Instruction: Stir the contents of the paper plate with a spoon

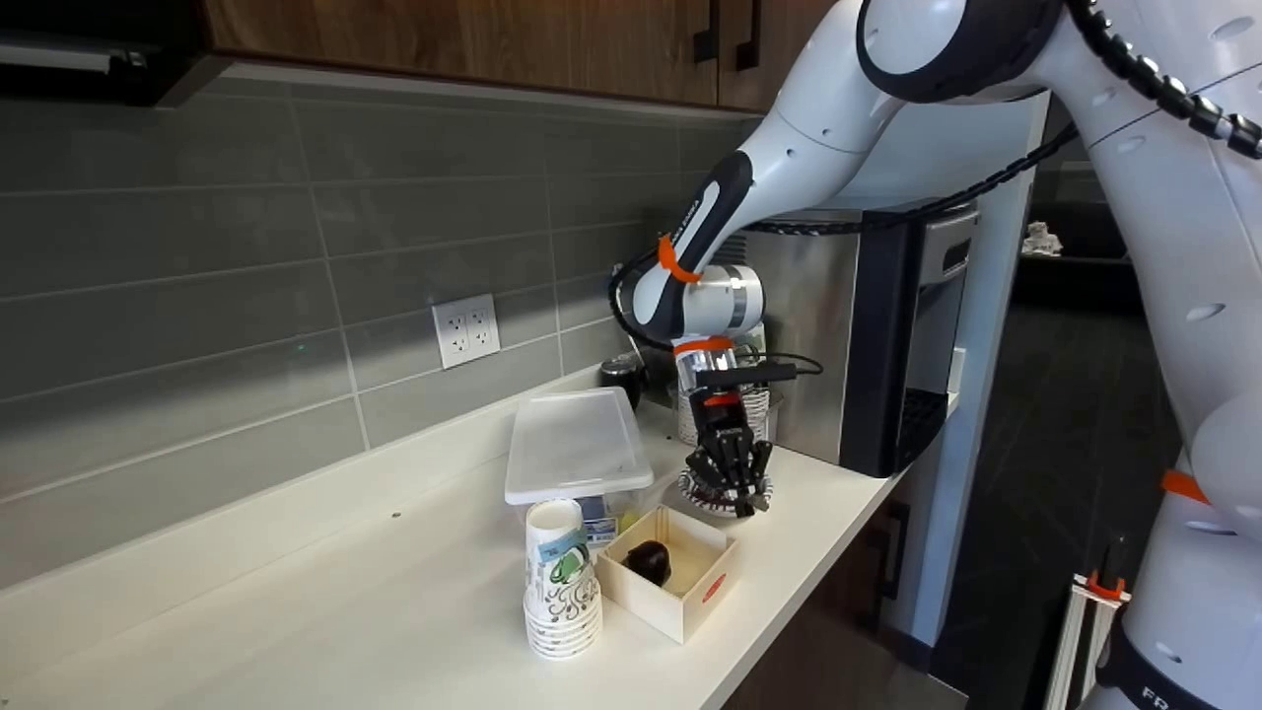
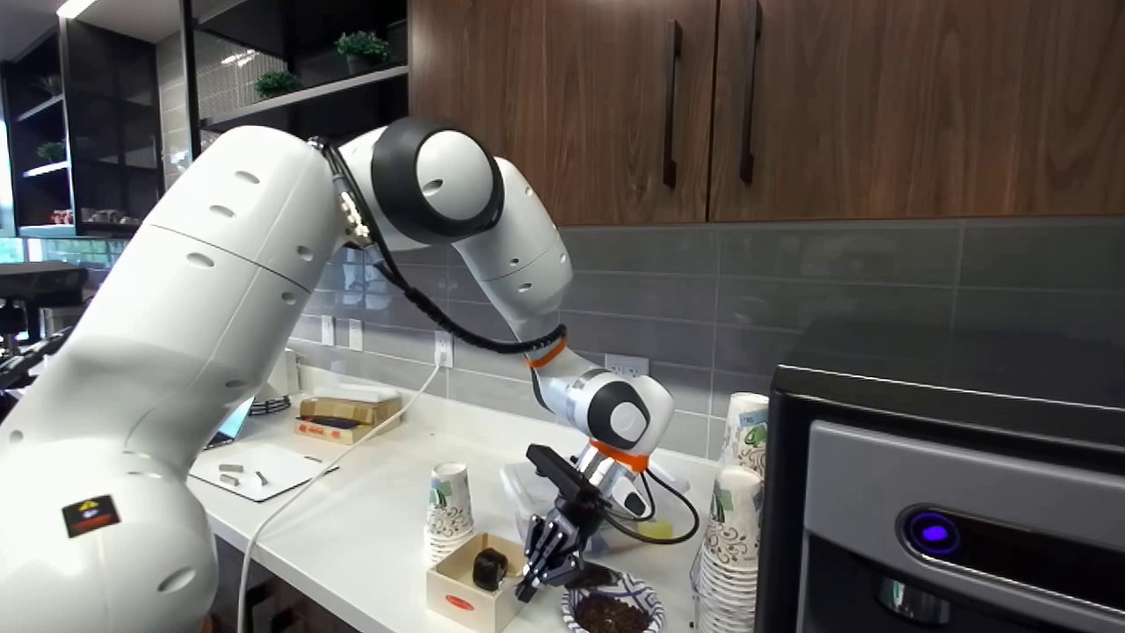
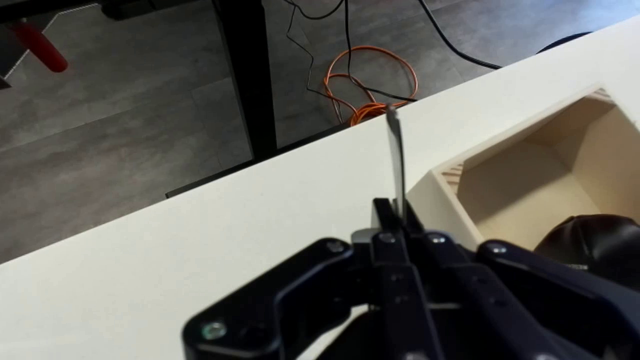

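Note:
In the wrist view a thin spoon [image 3: 397,155], seen nearly edge-on, sticks out beyond my black fingertips. My gripper [image 3: 398,212] is shut on it. The paper plate [image 1: 694,499], patterned along its rim, rests on the counter, and part of it is covered by my gripper [image 1: 746,503] in that exterior view. Dark brown crumbly contents [image 2: 608,614] show inside it in an exterior view, where my gripper [image 2: 527,587] hangs between plate and box. The wrist view does not include the plate. Whether the spoon touches the contents cannot be made out.
A pale open box [image 1: 641,602] with a dark rounded object [image 1: 649,563] stands close by the gripper. Stacked paper cups [image 1: 562,602] and a lidded plastic bin [image 1: 577,444] are near it. More cups [image 2: 731,554] and a large machine [image 2: 949,475] flank the plate.

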Robot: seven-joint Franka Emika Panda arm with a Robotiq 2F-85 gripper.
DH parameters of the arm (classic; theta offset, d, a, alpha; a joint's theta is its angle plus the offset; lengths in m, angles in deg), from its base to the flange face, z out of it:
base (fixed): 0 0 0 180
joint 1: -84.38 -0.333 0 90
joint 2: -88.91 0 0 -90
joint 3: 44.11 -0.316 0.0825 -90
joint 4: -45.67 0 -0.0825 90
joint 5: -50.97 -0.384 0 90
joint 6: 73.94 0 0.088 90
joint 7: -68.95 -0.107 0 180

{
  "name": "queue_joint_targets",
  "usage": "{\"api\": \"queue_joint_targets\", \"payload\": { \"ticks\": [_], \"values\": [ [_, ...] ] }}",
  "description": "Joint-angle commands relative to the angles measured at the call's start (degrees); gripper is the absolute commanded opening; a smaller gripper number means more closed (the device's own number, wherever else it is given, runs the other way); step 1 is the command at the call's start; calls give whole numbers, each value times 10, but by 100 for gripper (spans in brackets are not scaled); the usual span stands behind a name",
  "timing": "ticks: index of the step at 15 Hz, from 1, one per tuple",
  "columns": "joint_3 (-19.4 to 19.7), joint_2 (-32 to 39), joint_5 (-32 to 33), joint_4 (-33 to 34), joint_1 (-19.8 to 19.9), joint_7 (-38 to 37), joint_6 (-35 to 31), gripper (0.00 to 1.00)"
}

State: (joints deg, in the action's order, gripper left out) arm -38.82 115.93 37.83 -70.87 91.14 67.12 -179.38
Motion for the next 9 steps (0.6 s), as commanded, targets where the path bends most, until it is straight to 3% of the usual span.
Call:
{"api": "queue_joint_targets", "payload": {
  "ticks": [1, 9],
  "values": [
    [-8, 8, -8, 12, 7, 7, 15, 1],
    [-12, 21, -24, 16, 20, 25, 51, 1]
  ]
}}
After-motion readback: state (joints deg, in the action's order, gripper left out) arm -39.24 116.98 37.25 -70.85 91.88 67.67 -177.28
